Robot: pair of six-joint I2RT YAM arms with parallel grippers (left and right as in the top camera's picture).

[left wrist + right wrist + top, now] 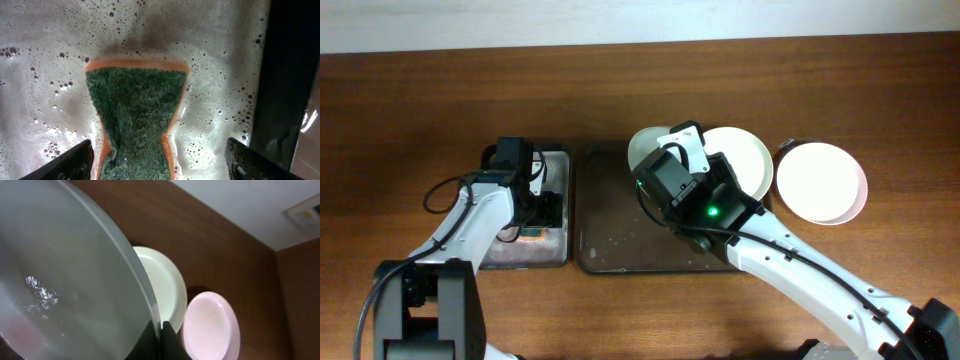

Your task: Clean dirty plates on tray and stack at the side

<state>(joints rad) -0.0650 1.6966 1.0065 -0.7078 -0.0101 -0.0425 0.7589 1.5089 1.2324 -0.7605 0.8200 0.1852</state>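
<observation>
Right pincer (160, 330) clamped on the rim of a tilted plate (65, 265) above the tray (620, 240); left pincer (160, 157), spread apart, straddles the sponge (135, 110) lying lengthwise in its gap in suds (225, 60), the plate away to that pincer's right.

The table (410, 110) fills nearly the whole view from above. It is a dark brown wooden top with long grain running left to right, and it carries a dull sheen rather than any hard glare. Along its far edge runs a whitish strip (620, 20), evenly lit; I can't tell whether it is wall or floor. Seen low across the wood from the right wrist, a white surface (235, 205) rises beyond the far edge. At its far right sits a rectangular grey-framed panel (304, 207), a vent or a light fitting, too blurred to say. Below that stands a flat brown surface (300, 305), meeting the tabletop at a straight seam. The light is soft and even, with faint shadows.
</observation>
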